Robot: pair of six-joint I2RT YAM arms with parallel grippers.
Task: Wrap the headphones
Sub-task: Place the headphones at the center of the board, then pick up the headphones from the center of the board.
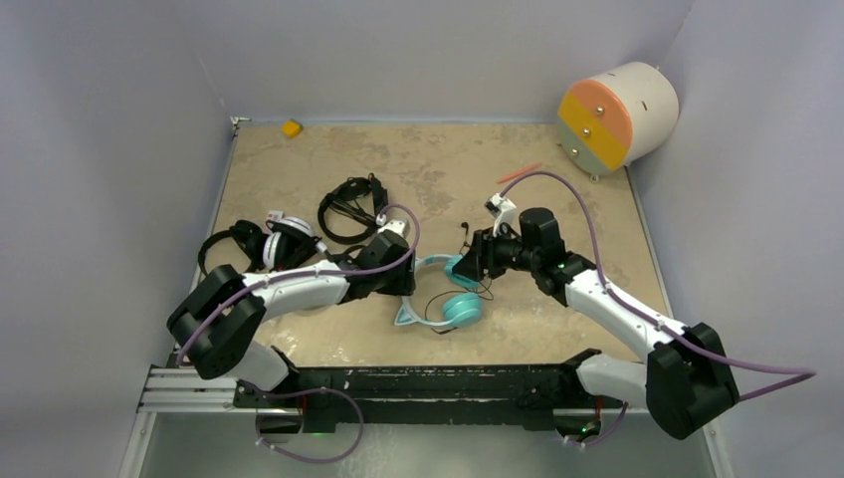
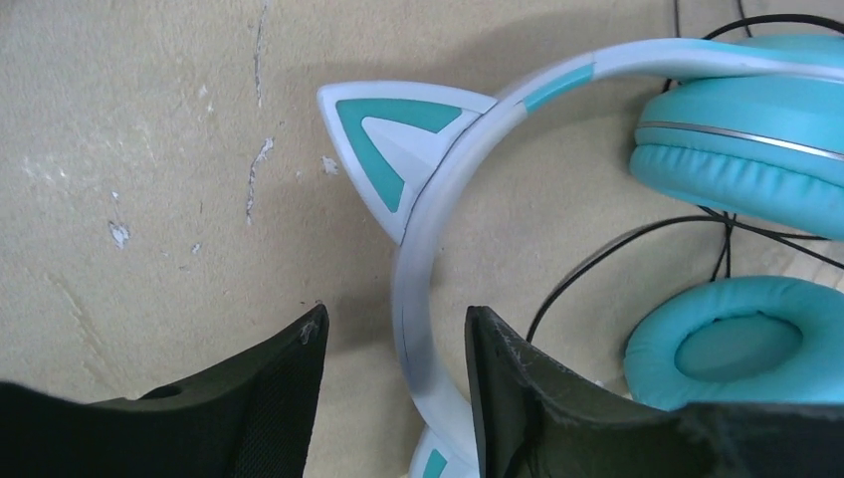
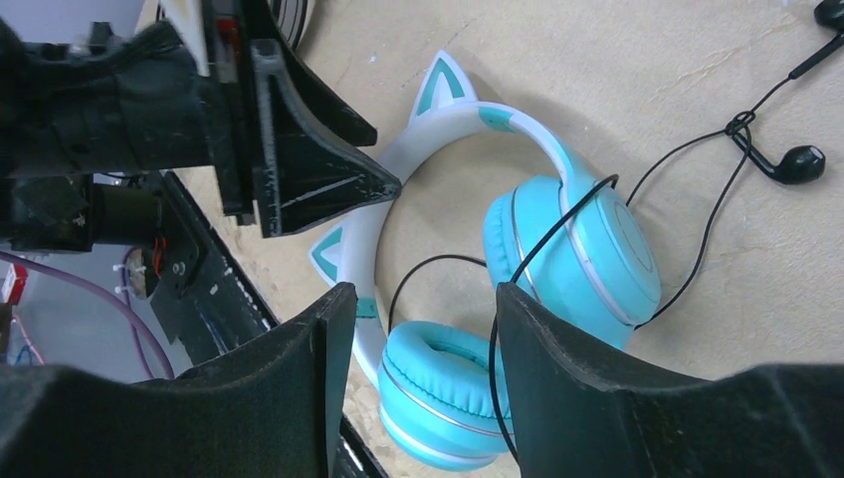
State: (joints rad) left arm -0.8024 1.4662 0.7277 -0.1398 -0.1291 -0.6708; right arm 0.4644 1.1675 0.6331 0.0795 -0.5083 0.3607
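Headphones [image 1: 445,299], the teal cat-eared pair, are seen lying at the middle of the surface [image 1: 557,179] with the cable [image 3: 738,125] sprawled loose and nothing wound yet. The headband [image 2: 418,249] is straddled by the left claw [image 2: 398,388], jaws apart, while the right claw [image 3: 418,378] is held open over one cup [image 3: 438,398]. Three more headsets [image 1: 289,237] are seen waiting at the left.

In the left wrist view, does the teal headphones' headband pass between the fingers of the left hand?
Yes, the white headband runs down between the two dark fingers of the open left hand.
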